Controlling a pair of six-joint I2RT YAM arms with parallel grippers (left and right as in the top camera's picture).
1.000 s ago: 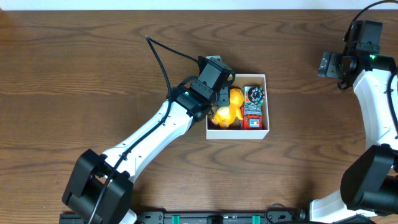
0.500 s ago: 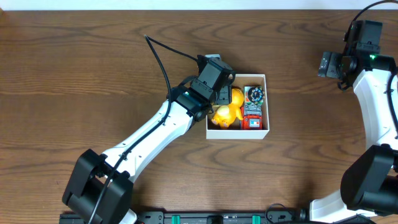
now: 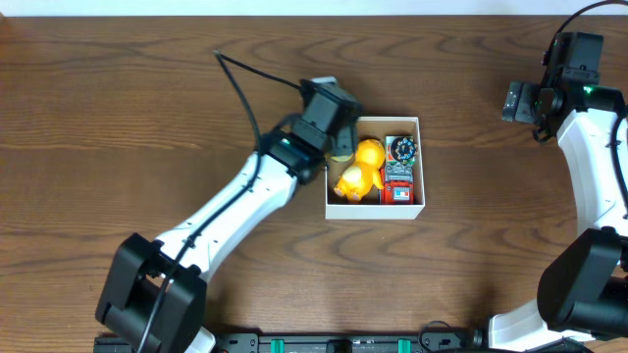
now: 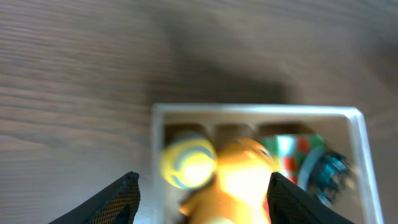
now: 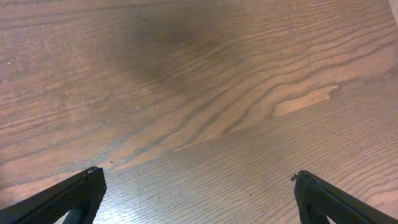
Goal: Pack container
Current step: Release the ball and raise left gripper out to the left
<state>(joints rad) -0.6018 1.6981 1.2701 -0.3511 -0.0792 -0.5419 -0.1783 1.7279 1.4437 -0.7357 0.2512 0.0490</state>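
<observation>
The container (image 3: 375, 209), a shallow white box, sits mid-table with toys inside. They are an orange-yellow duck-like toy (image 3: 360, 169), a red toy (image 3: 397, 188) and a round dark one (image 3: 402, 149). My left gripper (image 3: 343, 145) hovers over the box's left rim, open and empty. Its wrist view is blurred. It shows the container's rim (image 4: 249, 112), a yellow striped ball (image 4: 188, 163) and the orange toy (image 4: 245, 177) below my left gripper (image 4: 203, 179). Far to the right, my right gripper (image 3: 520, 101) stands open above bare wood, and in its own view my right gripper (image 5: 198, 175) holds nothing.
The brown wooden table (image 3: 118, 118) surrounds the box. A black cable (image 3: 250, 88) trails from the left arm across the wood. The right arm (image 3: 594, 167) runs along the right edge.
My left gripper has opened wider and drawn back up and left from above the container to its left rim, leaving the toys in the box. The right arm has not moved.
</observation>
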